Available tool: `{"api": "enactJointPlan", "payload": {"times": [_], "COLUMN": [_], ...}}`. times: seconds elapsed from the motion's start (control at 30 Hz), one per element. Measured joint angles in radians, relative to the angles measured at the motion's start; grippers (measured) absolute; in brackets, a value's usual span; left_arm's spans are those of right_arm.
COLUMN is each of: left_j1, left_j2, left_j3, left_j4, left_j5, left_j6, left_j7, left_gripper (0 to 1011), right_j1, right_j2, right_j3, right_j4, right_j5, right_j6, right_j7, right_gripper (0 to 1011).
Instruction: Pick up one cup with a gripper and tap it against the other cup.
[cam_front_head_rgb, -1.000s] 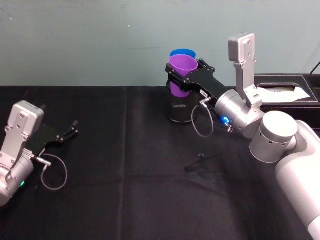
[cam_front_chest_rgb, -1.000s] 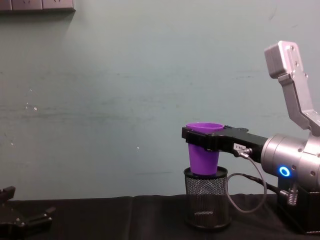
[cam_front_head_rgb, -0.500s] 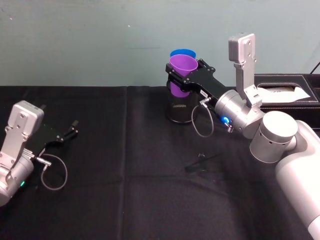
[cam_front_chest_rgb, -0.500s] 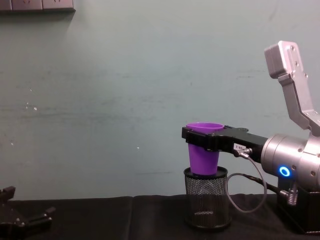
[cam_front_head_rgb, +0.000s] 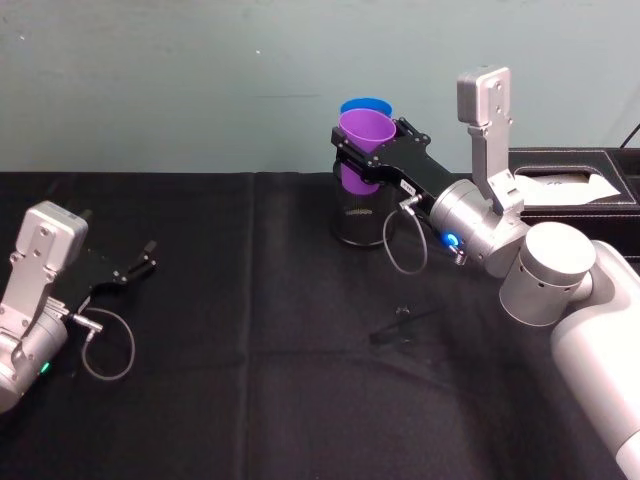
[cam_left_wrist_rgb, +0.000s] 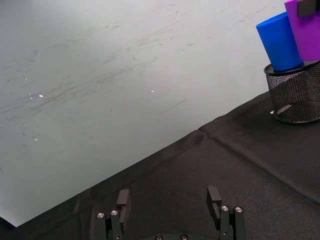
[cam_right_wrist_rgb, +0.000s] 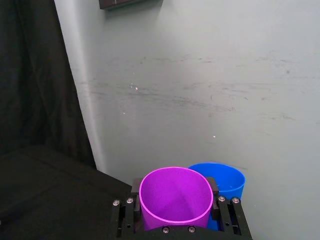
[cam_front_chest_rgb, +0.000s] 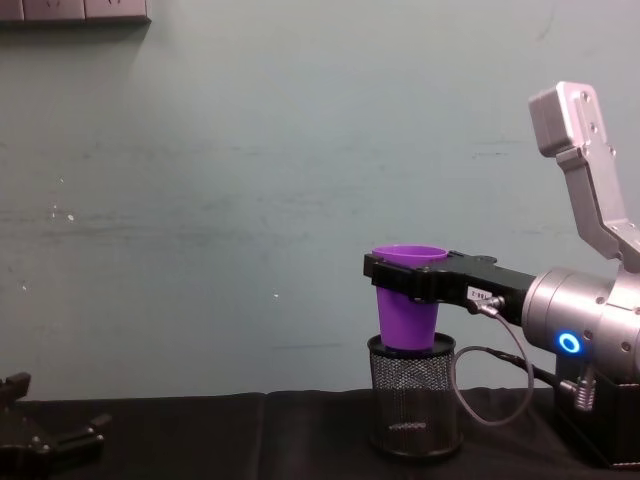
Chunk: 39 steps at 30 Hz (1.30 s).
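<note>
Purple cup (cam_front_chest_rgb: 407, 312): upright, gripped just below its rim by the right claw (cam_front_chest_rgb: 404, 279), base level with the mouth of the mesh pen holder (cam_front_chest_rgb: 412, 402).
Pen holder: black, standing on the dark worktop (cam_front_chest_rgb: 220, 440).
Right arm (cam_front_chest_rgb: 592, 325): silver, blue ring light (cam_front_chest_rgb: 569, 344) lit.
Left claw (cam_front_chest_rgb: 48, 438): lower left corner, low over the worktop, fingers spread.

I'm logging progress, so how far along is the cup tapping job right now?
Done: the right hand is shut on the purple cup, upright, its base at the rim of the mesh holder. In hand: it is held close beside the blue cup, which stands in that holder; contact cannot be told. Left: a clear tap. The left hand rests open on the left side of the table.
</note>
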Motion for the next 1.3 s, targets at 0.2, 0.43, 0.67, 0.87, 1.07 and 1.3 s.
{"api": "enactJointPlan", "payload": {"times": [0.2, 0.43, 0.67, 0.87, 1.07, 1.3], "left_j1": [0.0, 0.0, 0.0, 0.0, 0.0, 0.0], "left_j2": [0.0, 0.0, 0.0, 0.0, 0.0, 0.0], "left_j3": [0.0, 0.0, 0.0, 0.0, 0.0, 0.0], "left_j4": [0.0, 0.0, 0.0, 0.0, 0.0, 0.0], "left_j5": [0.0, 0.0, 0.0, 0.0, 0.0, 0.0], "left_j6": [0.0, 0.0, 0.0, 0.0, 0.0, 0.0], "left_j7": [0.0, 0.0, 0.0, 0.0, 0.0, 0.0], "left_gripper": [1000, 1000, 1000, 1000, 1000, 1000], "right_j1": [0.0, 0.0, 0.0, 0.0, 0.0, 0.0], "right_j2": [0.0, 0.0, 0.0, 0.0, 0.0, 0.0], "right_j3": [0.0, 0.0, 0.0, 0.0, 0.0, 0.0], "right_j4": [0.0, 0.0, 0.0, 0.0, 0.0, 0.0], "right_j5": [0.0, 0.0, 0.0, 0.0, 0.0, 0.0], "right_j6": [0.0, 0.0, 0.0, 0.0, 0.0, 0.0], "right_j7": [0.0, 0.0, 0.0, 0.0, 0.0, 0.0], "right_gripper": [754, 754, 754, 754, 752, 754]}}
